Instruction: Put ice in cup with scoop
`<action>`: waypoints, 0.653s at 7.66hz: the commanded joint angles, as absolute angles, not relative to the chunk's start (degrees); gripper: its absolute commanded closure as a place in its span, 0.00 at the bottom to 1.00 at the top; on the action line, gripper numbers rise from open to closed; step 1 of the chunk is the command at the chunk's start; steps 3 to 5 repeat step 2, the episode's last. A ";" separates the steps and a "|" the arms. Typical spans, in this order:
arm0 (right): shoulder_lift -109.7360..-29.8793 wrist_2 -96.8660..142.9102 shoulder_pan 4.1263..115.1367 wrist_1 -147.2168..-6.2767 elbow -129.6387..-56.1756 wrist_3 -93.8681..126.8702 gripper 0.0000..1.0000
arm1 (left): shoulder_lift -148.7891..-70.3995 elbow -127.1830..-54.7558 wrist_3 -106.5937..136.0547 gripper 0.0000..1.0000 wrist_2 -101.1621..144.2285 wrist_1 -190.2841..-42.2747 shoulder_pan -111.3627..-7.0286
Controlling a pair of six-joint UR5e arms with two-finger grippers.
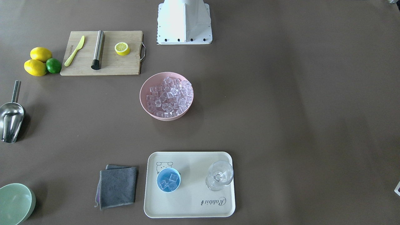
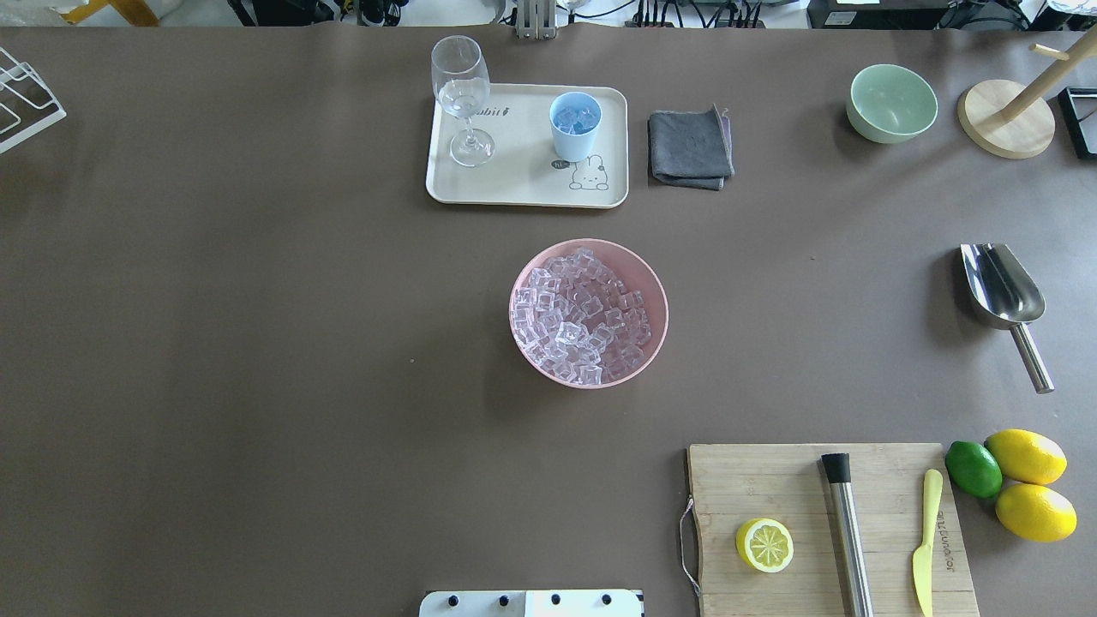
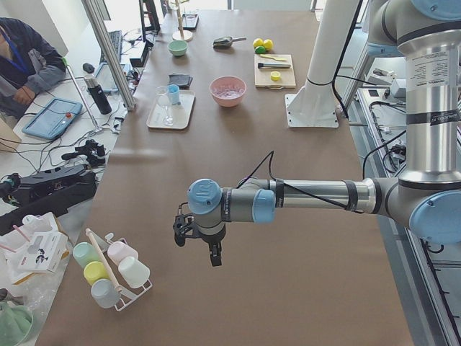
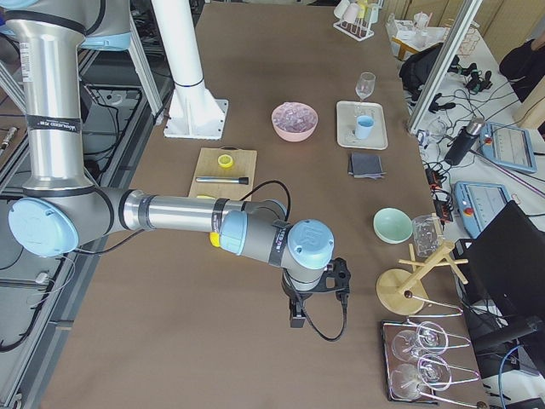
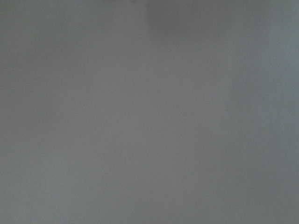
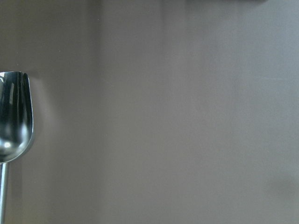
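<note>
The steel scoop (image 1: 11, 117) lies empty on the table near the lemons; it also shows in the overhead view (image 2: 1003, 287) and at the left edge of the right wrist view (image 6: 14, 116). The ice (image 2: 578, 315) fills a pink bowl (image 1: 147, 104) at the table's middle. The light-blue cup (image 2: 575, 124) stands on a cream tray (image 2: 523, 184) and holds a few cubes. My left gripper (image 3: 196, 241) and right gripper (image 4: 317, 298) hang far off at opposite table ends, seen only in the side views; I cannot tell whether they are open or shut.
A stemmed glass (image 2: 463, 98) stands on the tray beside the cup. A grey cloth (image 2: 690, 147) and a green bowl (image 2: 891, 103) lie to one side of the tray. A cutting board (image 2: 823, 531) carries a lemon half, a steel cylinder and a yellow knife; lemons and a lime (image 2: 973, 469) lie beside it.
</note>
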State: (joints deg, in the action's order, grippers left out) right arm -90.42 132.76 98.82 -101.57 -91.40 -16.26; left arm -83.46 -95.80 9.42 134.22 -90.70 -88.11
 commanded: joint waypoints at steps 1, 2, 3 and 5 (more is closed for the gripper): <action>-90.44 132.72 98.79 -101.51 -92.19 -16.61 0.00 | -83.50 -95.80 9.40 0.02 134.21 -90.70 -88.07; -90.44 132.45 98.79 -101.77 -92.46 -16.61 0.00 | -83.50 -95.71 9.40 0.02 134.21 -90.70 -88.07; -90.44 132.45 98.79 -101.77 -92.46 -16.61 0.00 | -83.50 -95.71 9.40 0.02 134.21 -90.70 -88.07; -90.44 132.45 98.79 -101.77 -92.46 -16.61 0.00 | -83.50 -95.71 9.40 0.02 134.21 -90.70 -88.07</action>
